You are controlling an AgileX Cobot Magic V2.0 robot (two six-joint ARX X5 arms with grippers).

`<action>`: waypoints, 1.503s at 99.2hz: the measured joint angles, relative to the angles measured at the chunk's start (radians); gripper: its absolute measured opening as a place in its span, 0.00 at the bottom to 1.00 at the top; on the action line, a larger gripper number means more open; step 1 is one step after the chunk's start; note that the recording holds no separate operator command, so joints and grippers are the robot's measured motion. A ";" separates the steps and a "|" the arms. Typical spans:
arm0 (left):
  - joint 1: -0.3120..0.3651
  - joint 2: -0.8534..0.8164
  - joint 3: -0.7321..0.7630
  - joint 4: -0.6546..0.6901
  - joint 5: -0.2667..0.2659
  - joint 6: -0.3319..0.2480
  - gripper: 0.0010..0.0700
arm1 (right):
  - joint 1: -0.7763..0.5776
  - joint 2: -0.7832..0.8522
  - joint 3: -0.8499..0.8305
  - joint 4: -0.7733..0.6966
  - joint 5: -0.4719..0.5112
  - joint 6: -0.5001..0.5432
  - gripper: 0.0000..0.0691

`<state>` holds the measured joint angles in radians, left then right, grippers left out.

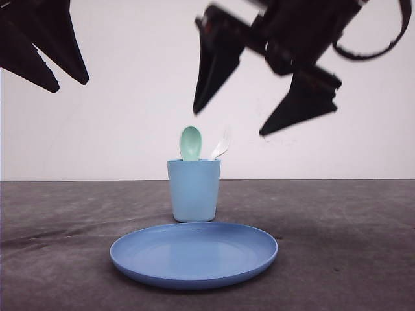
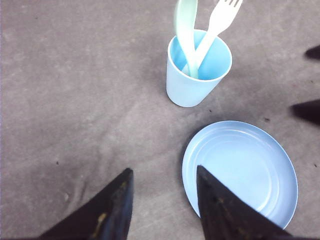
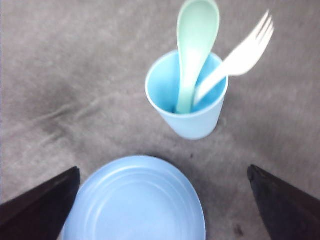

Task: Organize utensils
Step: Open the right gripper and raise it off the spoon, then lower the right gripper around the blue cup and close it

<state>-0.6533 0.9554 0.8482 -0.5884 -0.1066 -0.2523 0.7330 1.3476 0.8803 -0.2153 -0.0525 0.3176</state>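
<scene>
The mint-green spoon and the white fork both stand in the light blue cup, handles down. My right gripper hangs open high above the cup, holding nothing. High over the table's left side my left gripper is also open and empty.
A round blue plate lies empty in front of the cup on the dark grey table. A white wall rises behind the table.
</scene>
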 joint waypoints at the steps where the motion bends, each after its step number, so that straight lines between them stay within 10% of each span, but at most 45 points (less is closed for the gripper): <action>1: 0.000 0.000 0.000 0.000 0.000 0.000 0.32 | 0.000 0.005 0.000 0.000 0.000 0.001 0.98; 48: 0.000 0.000 0.000 0.003 0.000 0.000 0.32 | 0.000 0.236 0.000 0.183 0.028 0.008 0.98; 149: 0.000 0.000 0.000 0.002 0.000 0.000 0.32 | -0.026 0.566 0.354 0.090 0.076 -0.059 0.98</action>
<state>-0.6529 0.9554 0.8482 -0.5861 -0.1066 -0.2523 0.7074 1.9141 1.2339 -0.1249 0.0231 0.2584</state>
